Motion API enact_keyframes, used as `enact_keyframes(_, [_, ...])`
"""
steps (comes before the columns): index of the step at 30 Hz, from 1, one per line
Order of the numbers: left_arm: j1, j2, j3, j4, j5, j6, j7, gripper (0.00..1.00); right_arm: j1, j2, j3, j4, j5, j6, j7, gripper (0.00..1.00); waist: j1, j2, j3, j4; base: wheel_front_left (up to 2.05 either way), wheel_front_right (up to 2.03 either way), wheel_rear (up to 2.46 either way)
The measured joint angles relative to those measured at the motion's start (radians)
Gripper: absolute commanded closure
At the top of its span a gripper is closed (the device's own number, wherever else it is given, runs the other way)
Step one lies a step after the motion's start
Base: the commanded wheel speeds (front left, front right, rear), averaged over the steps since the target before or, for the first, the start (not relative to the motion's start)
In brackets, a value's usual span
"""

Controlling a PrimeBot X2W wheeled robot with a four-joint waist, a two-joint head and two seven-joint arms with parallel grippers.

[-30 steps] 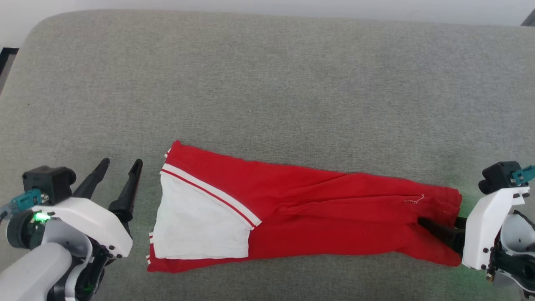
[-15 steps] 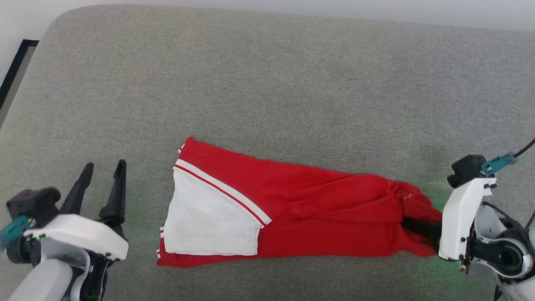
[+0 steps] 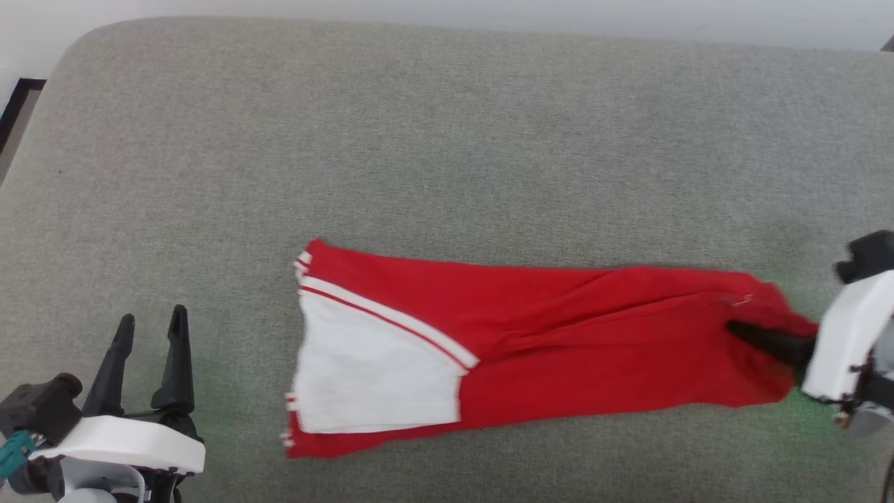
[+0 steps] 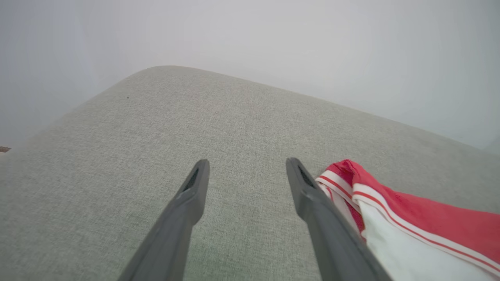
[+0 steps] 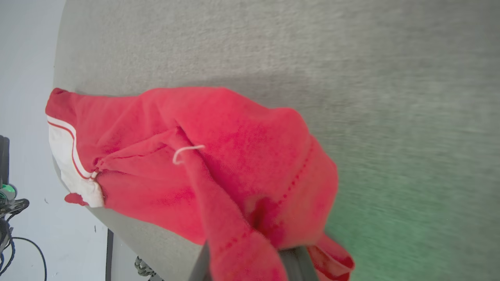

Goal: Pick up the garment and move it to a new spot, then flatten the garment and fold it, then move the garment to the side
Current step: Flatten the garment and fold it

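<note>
Since 0.5 s ago: right end of the garment [image 3: 559, 349], bunched up then, now drawn out long and straight; right pincer [image 3: 742, 330] closer to the right edge of the head view; left pincer [image 3: 152, 314] lower in that view, though the camera has shifted too.
Garment: folded into a long narrow band, lying across the grey upholstered surface [image 3: 447, 140]; red along most of its length.
Left end: white sleeve [image 3: 370, 377] on top, edged with red-white striped trim.
Right end: gathered around the right pincer, with a small white thread loop [image 5: 187, 150] on the red cloth near the grip.
Right pincer: clamped on the garment's right end; 1 dark finger lying over the cloth in the head view, fingertips buried in red folds in the right wrist view.
Left pincer: 2 fingers spread apart, nothing between them; over bare surface to the left of the sleeve end, apart from it in the head view.
Surface: woven grey with rounded corners, a green glow [image 3: 803, 412] beside the right pincer.
Background: pale wall [image 4: 273, 39] beyond the far edge.
</note>
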Motion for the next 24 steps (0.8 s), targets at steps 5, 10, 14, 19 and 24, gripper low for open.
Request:
enact_keyframes(5, [0.015, -0.076, 0.074, -0.008, 0.071, -0.039, 0.0, 0.0, -0.011, -0.051, -0.071, 0.041, 0.005, 0.0, -0.011, 1.0, 0.0, 0.0, 0.001, -0.017, 0.0, 0.0, 0.0])
enact_keyframes(10, [0.016, -0.117, 0.107, -0.014, 0.112, -0.049, 0.0, 0.0, -0.043, -0.121, -0.135, 0.112, -0.016, 0.0, -0.021, 1.0, 0.0, 0.0, 0.005, -0.039, 0.0, 0.0, 0.0])
enact_keyframes(14, [0.009, -0.126, 0.086, -0.037, 0.119, -0.051, 0.0, 0.0, -0.071, -0.172, -0.173, 0.192, -0.044, 0.0, -0.029, 1.0, 0.0, 0.0, 0.011, -0.053, 0.0, 0.0, 0.0])
enact_keyframes(19, [0.005, -0.125, 0.079, -0.057, 0.114, -0.052, 0.0, 0.0, -0.111, -0.223, -0.2, 0.276, -0.093, 0.0, -0.072, 1.0, 0.0, 0.0, 0.023, -0.072, 0.0, 0.0, 0.0])
enact_keyframes(24, [-0.002, -0.122, 0.071, -0.072, 0.11, -0.052, 0.0, 0.0, -0.134, -0.229, -0.187, 0.299, -0.099, 0.0, -0.081, 1.0, 0.0, 0.0, 0.03, -0.089, 0.0, 0.0, 0.0])
